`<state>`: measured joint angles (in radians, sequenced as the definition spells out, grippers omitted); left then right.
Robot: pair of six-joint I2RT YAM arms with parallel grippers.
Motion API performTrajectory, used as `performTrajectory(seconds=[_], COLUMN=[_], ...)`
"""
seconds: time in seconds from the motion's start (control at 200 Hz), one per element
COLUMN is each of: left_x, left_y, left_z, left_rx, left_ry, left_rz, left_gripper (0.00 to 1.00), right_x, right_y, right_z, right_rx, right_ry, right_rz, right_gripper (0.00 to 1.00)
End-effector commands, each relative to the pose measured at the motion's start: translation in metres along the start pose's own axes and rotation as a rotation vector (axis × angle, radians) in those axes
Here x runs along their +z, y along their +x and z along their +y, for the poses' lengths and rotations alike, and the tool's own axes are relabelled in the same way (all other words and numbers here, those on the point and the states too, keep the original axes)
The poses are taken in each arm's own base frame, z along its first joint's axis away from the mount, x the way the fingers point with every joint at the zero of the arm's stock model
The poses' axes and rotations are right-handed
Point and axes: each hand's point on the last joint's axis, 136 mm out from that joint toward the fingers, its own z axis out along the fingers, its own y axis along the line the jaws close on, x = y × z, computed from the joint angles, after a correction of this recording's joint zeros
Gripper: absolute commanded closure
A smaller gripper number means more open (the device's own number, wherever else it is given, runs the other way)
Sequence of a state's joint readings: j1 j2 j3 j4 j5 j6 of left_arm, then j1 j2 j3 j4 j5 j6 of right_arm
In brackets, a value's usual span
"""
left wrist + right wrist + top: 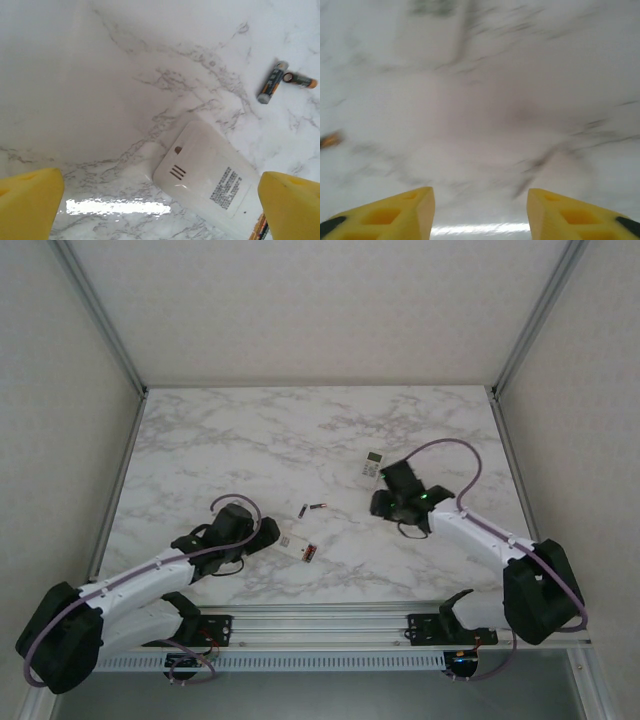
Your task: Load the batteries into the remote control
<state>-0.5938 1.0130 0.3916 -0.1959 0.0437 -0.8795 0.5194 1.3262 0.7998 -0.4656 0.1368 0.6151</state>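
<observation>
White marble-look table (250, 440) enclosed by pale walls (320, 300) and metal framing (100, 315)

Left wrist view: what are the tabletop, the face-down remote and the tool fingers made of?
Tabletop: marble-patterned, probably laminate; glossy, it mirrors a light strip. Remote: smooth white moulded plastic, with vent slots and a printed label. Left tool's fingers: matte yellow, plastic or rubber; can't tell which.
</observation>
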Motion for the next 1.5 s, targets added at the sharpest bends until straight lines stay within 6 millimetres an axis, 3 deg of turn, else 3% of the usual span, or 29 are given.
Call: performTrajectory(seconds=[0.0,0.1,0.145,0.33,0.636,0.891,1.096,1.497], left_x=[-0.012,-0.017,-0.019,-0.021,-0.014,-0.010,-0.003,-0.008], left_y=[-0.020,-0.025,-0.027,-0.031,-0.026,-0.027,-0.023,-0.028], left_z=[-0.007,-0.009,-0.010,-0.015,-0.010,-0.013,-0.016,-0.015], left_rx=[0.035,0.049,0.051,0.050,0.053,0.066,0.070,0.058], left_ry=[0.000,0.005,0.008,0.025,0.014,0.007,0.005,0.003], left_rz=[-0.078,-0.103,-0.112,-0.126,-0.108,-0.104,-0.074,-0.097], left_gripper=[0.00,0.00,0.00,0.00,0.01,0.00,0.00,0.00], right_x=[0.011,0.020,0.020,0.032,0.044,0.035,0.038,0.040], right_y=[0.008,0.012,0.011,0.010,0.030,0.057,0.064,0.076], right_z=[-0.025,-0.022,-0.020,-0.027,-0.014,-0.020,-0.016,-0.010], right_rx=[-0.160,-0.240,-0.249,-0.273,-0.248,-0.201,-0.240,-0.394], right_ry=[0.056,0.022,0.020,0.039,-0.056,0.000,0.043,0.135], right_rz=[0.141,0.236,0.242,0.290,0.426,0.477,0.480,0.527], right_gripper=[0.38,0.24,0.10,0.05,0.11,0.16,0.27,0.42])
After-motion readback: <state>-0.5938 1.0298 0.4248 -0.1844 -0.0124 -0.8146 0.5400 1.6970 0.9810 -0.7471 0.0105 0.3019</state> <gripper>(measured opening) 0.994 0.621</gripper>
